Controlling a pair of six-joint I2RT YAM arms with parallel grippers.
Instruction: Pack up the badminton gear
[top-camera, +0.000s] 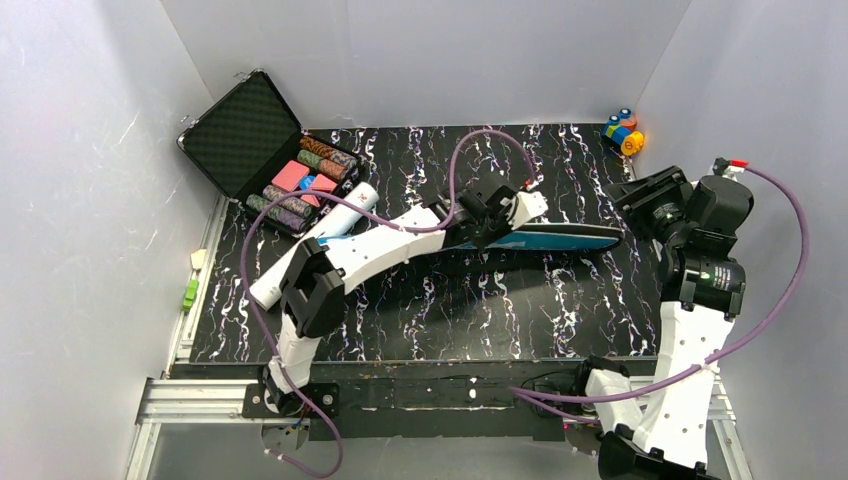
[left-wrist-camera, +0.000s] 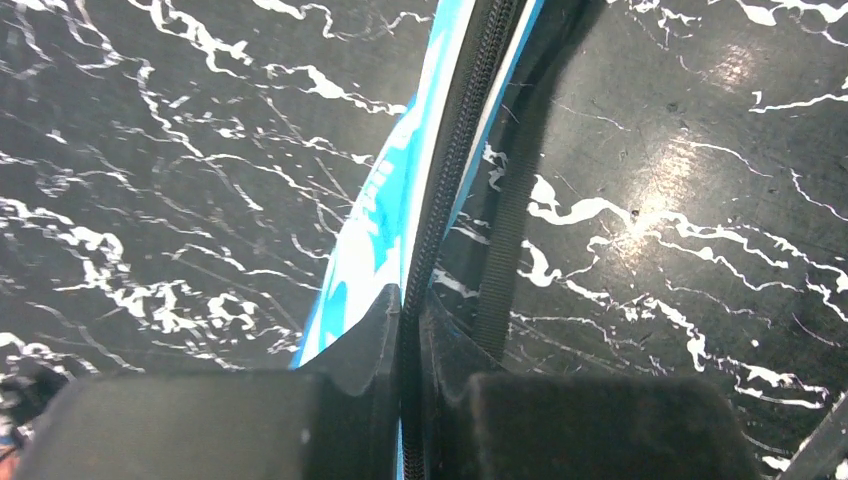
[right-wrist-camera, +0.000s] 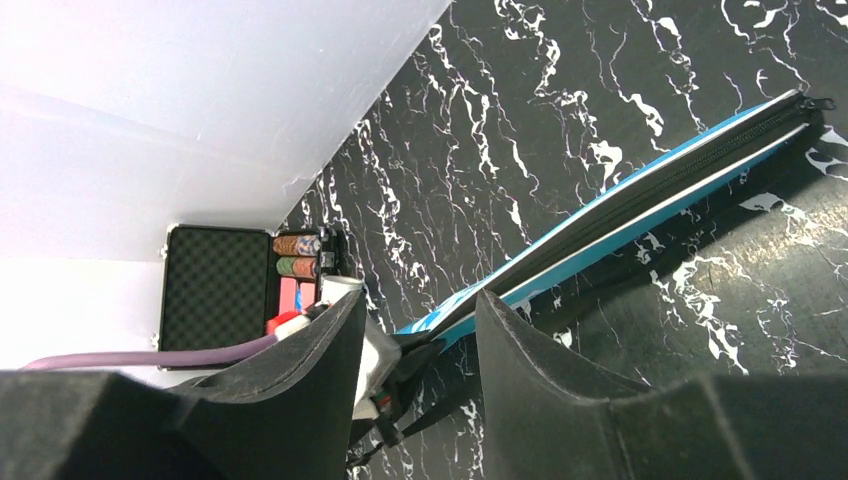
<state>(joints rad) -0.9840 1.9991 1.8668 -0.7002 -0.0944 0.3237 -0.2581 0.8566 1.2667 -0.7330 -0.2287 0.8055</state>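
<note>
The left gripper (left-wrist-camera: 410, 310) is clamped on the zip edge of the blue bag (top-camera: 560, 238), its two fingers pressed together over the zip line. The bag stands on its thin edge across the middle of the table (top-camera: 450, 320), zip side up (only a narrow sliver shows from above). A black strap (left-wrist-camera: 508, 230) runs alongside the zip. The white tube (top-camera: 310, 238) lies slanted at the left, its far end just beside the black case (top-camera: 250, 140). The right gripper (right-wrist-camera: 415, 330) hangs near the bag's right end, fingers spread with nothing between them. A toy (top-camera: 622, 131) sits in the far right corner.
</note>
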